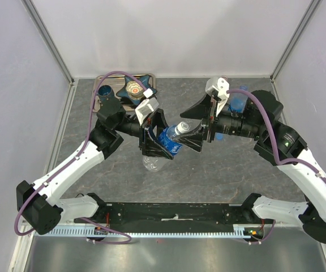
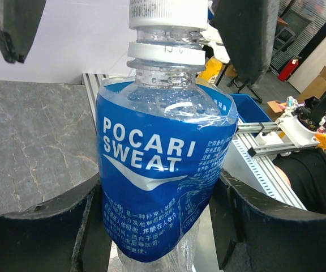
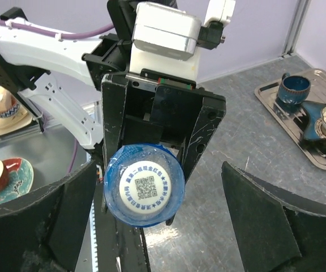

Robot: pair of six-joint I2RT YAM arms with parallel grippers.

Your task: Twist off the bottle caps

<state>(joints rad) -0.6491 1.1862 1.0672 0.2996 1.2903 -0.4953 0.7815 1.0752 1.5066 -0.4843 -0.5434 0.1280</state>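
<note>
Item: bottle (image 2: 157,170), clamped in my left pincer (image 2: 154,226). Its white cap (image 2: 166,12): on the neck; my right pincer (image 3: 157,170) released, straddling it. Step, likely: unscrewing. Next: close squarely, twist.

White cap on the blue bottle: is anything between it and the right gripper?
Nothing visible. The right gripper is open with a finger on either side of the white cap, clear space between. The left gripper holds the bottle.

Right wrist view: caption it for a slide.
Bottle in the left fingers, its white cap facing the camera between open right fingers.
</note>
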